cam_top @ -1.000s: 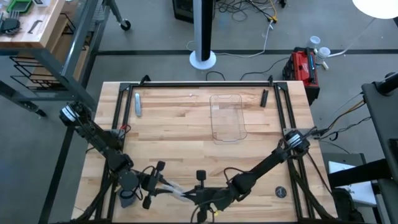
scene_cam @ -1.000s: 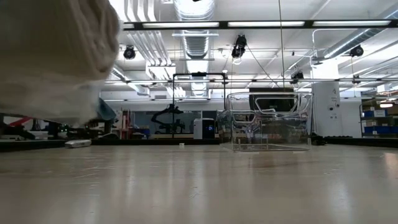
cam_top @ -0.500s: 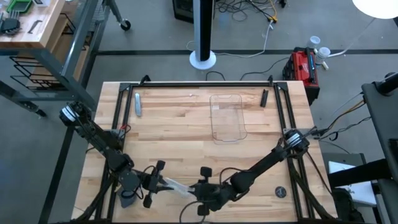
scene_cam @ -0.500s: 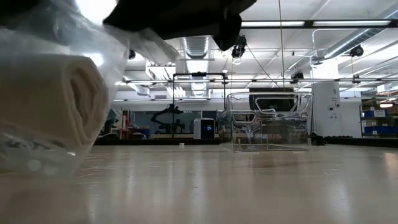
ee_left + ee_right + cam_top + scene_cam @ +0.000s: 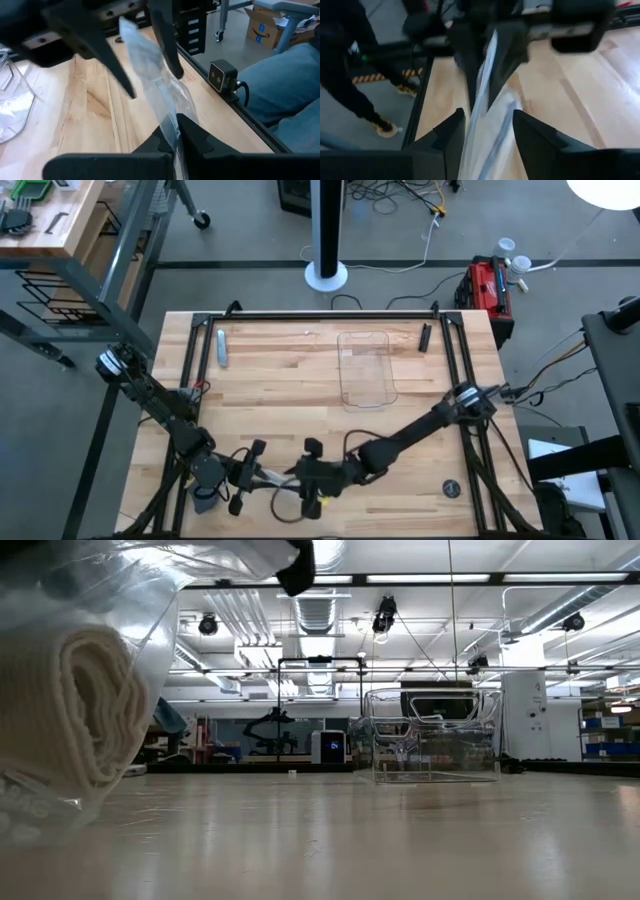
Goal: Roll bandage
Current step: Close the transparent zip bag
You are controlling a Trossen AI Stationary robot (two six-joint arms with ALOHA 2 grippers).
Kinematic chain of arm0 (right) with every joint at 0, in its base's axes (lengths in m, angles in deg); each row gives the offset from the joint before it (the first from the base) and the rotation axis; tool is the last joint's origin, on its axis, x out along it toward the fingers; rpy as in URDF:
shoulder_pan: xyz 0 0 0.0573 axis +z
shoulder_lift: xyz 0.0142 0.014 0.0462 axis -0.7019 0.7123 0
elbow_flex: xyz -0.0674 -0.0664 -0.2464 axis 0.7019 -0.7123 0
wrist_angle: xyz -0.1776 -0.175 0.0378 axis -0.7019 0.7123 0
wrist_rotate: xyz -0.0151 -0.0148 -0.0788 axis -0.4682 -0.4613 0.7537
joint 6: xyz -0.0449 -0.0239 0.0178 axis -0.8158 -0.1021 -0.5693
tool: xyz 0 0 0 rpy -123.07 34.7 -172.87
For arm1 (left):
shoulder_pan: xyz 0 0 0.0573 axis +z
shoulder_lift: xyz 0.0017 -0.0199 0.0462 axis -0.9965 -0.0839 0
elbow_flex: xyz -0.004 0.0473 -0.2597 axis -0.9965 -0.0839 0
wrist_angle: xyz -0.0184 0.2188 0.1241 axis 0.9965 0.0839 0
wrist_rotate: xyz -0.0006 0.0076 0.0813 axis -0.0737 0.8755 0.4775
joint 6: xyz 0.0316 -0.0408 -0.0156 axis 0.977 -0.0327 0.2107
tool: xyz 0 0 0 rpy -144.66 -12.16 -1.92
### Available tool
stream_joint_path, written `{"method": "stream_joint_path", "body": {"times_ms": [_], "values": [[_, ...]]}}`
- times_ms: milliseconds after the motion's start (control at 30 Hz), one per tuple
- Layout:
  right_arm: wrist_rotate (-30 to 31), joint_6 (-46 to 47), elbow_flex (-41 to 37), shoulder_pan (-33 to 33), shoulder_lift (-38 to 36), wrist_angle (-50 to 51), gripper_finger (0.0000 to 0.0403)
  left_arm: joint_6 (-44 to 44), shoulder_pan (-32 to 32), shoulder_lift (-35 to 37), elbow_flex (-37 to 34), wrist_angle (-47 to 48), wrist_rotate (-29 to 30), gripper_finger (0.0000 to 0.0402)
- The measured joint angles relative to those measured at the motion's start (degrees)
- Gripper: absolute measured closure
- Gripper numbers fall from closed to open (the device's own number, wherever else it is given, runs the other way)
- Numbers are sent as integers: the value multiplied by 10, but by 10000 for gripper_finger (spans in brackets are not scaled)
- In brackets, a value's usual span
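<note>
The bandage [image 5: 85, 705] is a rolled whitish cylinder inside a wrinkly clear plastic wrapper [image 5: 150, 600], close to the low camera and low over the table near its front edge. My left gripper [image 5: 255, 472] is shut on the wrapper [image 5: 150, 65]. My right gripper [image 5: 300, 473] faces it from the table's right, open, with one finger [image 5: 450, 135] on either side of the wrapper [image 5: 487, 90]. Whether those fingers touch the plastic I cannot tell. My left gripper pinches one end of the clear wrapper [image 5: 172, 127] between its two fingers, coming in level from the table's left. The plastic runs on from the fingertips toward my right gripper, standing on edge. The bandage roll sits inside it, beyond the pinch.
A clear rectangular tray [image 5: 365, 368] stands at the far middle of the table. A grey object [image 5: 221, 346] lies far left, a dark bar [image 5: 425, 336] far right, a round disc [image 5: 452, 489] near right. A person [image 5: 345, 60] stands beside the table.
My right gripper has moved toward the table's left, along the wrapper and closer to my left gripper. In the low view the wrapped bandage has come down from the upper left and now hangs low over the table, its rolled end showing.
</note>
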Motion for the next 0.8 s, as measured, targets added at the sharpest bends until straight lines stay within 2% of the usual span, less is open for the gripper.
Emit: {"method": "stream_joint_path", "body": {"times_ms": [267,333,400,433,500,800], "values": [[-6,-20,0,-13,0,-34,272,0,0,0,0,0,1,401],[-39,-29,0,-14,0,-32,296,0,0,0,0,0,1,401],[-64,-38,0,-16,0,-32,344,0,0,0,0,0,2,401],[-68,-45,0,-16,0,-32,371,0,0,0,0,0,3,401],[-67,-55,0,-16,0,-31,390,0,0,0,0,0,3,401],[-65,-46,0,-16,0,-28,339,0,0,0,1,0,3,401]]}}
